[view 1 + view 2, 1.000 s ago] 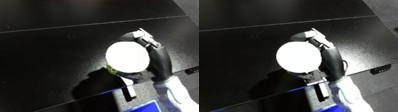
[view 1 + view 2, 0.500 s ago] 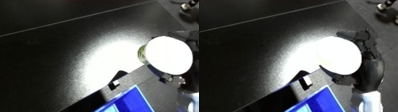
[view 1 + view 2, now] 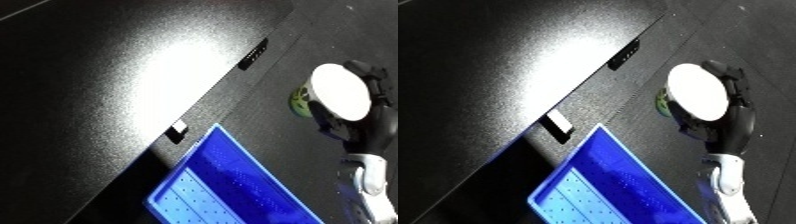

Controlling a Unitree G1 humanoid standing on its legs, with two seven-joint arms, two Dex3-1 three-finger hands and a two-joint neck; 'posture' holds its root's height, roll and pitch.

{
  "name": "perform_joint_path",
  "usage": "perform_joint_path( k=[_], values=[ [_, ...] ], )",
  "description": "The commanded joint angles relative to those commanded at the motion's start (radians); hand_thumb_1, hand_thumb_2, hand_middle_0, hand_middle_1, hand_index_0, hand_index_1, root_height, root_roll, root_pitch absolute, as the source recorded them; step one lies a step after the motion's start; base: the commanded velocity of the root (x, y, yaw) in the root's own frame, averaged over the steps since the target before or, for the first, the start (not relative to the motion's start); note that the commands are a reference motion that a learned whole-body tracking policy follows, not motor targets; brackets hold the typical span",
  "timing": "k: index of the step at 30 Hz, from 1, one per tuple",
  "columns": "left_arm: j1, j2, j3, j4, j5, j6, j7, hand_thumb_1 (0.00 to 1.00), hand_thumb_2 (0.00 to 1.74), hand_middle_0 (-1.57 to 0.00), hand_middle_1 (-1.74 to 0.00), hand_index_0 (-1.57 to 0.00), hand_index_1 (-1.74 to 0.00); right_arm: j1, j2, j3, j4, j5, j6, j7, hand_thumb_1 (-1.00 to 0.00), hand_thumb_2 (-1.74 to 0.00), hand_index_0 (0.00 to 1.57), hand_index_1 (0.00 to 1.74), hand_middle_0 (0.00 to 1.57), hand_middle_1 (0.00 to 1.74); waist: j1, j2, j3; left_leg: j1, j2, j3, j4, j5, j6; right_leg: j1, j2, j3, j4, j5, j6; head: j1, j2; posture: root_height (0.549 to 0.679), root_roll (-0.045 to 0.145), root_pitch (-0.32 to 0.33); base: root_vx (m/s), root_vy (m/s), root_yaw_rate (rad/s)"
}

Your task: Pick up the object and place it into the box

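1 hand shows in our views: the right hand [image 3: 720, 117], its black fingers and thumb curled round a cup [image 3: 696, 92] with a white lid and a green and yellow side. We hold the cup in the air, beyond the tabletop's long edge and clear of it, over the dark floor [image 3: 266, 130]. The lid faces up toward our head and hides most of the cup's body; only a strip of green shows at its left side. The white forearm [image 3: 725, 186] runs down from the hand to the lower edge of the view.

The black tabletop [image 3: 107, 75] fills the upper left, and its long edge runs on a diagonal from the upper right down to the lower left. 2 small fittings sit on that edge: a dark one [image 3: 252, 54] near the upper end and a pale one [image 3: 179, 127] farther down.

The blue bin [image 3: 235, 192] lies below the tabletop's edge, its near corner just beside the pale fitting, its perforated floor in view. The cup hangs up and to the right of the bin, apart from its rim, with open dark floor between them.

We cannot see the left hand in either view.
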Motion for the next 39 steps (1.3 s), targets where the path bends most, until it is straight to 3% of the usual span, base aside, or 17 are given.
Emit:
perform_joint_path(
  k=[5, 9, 12, 18, 22, 28, 39],
  values=[
    [-0.016, 0.007, -0.001, -0.007, 0.007, 0.017, 0.007, 0.0, 0.0, 0.0, 0.0, 0.0, 0.0, 0.003, 0.005, 0.034, 0.186, 0.123, 0.052, 0.112, -0.85, -1.48, 1.33, 1.48, 1.33, 1.48, 0.001, 0.015, 0.0, -0.01, -0.009, 0.001, 0.002, -0.001, 0.0043, -0.01, 0.0074, 0.008, -0.011, 0.011, -0.0038, 0.043, -0.004, 0.618, 0.076, 0.026, -0.027, -0.007, -0.047],
    [-0.026, 0.014, -0.01, -0.021, 0.013, 0.031, 0.013, 0.0, 0.0, 0.0, 0.0, 0.0, 0.0, -0.033, -0.001, 0.118, 0.326, 0.152, 0.119, 0.203, -0.85, -1.48, 1.33, 1.48, 1.33, 1.48, 0.01, 0.03, 0.0, -0.025, -0.019, 0.001, 0.01, -0.003, 0.009, -0.024, 0.0127, 0.011, -0.012, 0.015, -0.0086, 0.092, -0.029, 0.618, 0.078, 0.032, -0.032, -0.018, -0.01],
    [-0.036, 0.02, -0.018, -0.023, 0.026, 0.039, 0.012, 0.0, 0.0, 0.0, 0.0, 0.0, 0.0, -0.076, -0.012, 0.185, 0.415, 0.173, 0.199, 0.275, -0.85, -1.48, 1.33, 1.48, 1.33, 1.48, 0.02, 0.042, 0.0, -0.037, -0.025, -0.002, 0.022, -0.006, 0.0097, -0.032, 0.0114, 0.01, -0.009, 0.017, -0.0117, 0.133, -0.052, 0.617, 0.08, 0.034, -0.025, -0.037, 0.033],
    [-0.049, 0.031, -0.036, -0.02, 0.059, 0.05, 0.005, 0.0, 0.0, 0.0, 0.0, 0.0, 0.0, -0.157, -0.026, 0.294, 0.55, 0.178, 0.354, 0.386, -0.85, -1.48, 1.33, 1.48, 1.33, 1.48, 0.042, 0.062, 0.0, -0.055, -0.03, -0.004, 0.048, -0.006, 0.004, -0.044, 0.0033, 0.009, 0.0, 0.018, -0.0171, 0.192, -0.077, 0.615, 0.085, 0.032, -0.011, -0.046, 0.045],
    [-0.056, 0.035, -0.056, -0.025, 0.068, 0.057, 0.002, 0.0, 0.0, 0.0, 0.0, 0.0, 0.0, -0.215, -0.019, 0.366, 0.649, 0.134, 0.449, 0.438, -0.85, -1.48, 1.33, 1.48, 1.33, 1.48, 0.058, 0.075, 0.0, -0.064, -0.035, -0.007, 0.057, -0.002, 0.0019, -0.05, 0.0003, 0.008, 0.004, 0.018, -0.0206, 0.221, -0.087, 0.614, 0.088, 0.03, -0.015, -0.036, 0.056],
    [-0.077, 0.035, -0.074, -0.015, 0.081, 0.06, -0.001, 0.0, 0.0, 0.0, 0.0, 0.0, 0.0, -0.288, -0.015, 0.419, 0.8, 0.082, 0.516, 0.51, -0.55, -0.96, 0.86, 0.96, 0.86, 0.96, 0.081, 0.085, -0.002, -0.068, -0.038, -0.015, 0.063, 0.004, -0.001, -0.046, -0.0024, 0.002, 0.009, 0.016, -0.0233, 0.25, -0.104, 0.613, 0.088, 0.024, -0.005, -0.034, 0.08],
    [-0.092, 0.037, -0.108, -0.007, 0.083, 0.072, -0.004, 0.0, 0.0, 0.0, 0.0, 0.0, 0.0, -0.354, 0.003, 0.466, 0.91, 0.007, 0.521, 0.539, 0.0, 0.0, 0.0, 0.0, 0.0, 0.0, 0.112, 0.084, -0.014, -0.076, -0.043, -0.031, 0.068, 0.019, -0.0079, -0.038, -0.0063, -0.008, 0.015, 0.014, -0.0241, 0.255, -0.133, 0.613, 0.087, 0.017, 0.004, -0.024, 0.081]
  ],
)
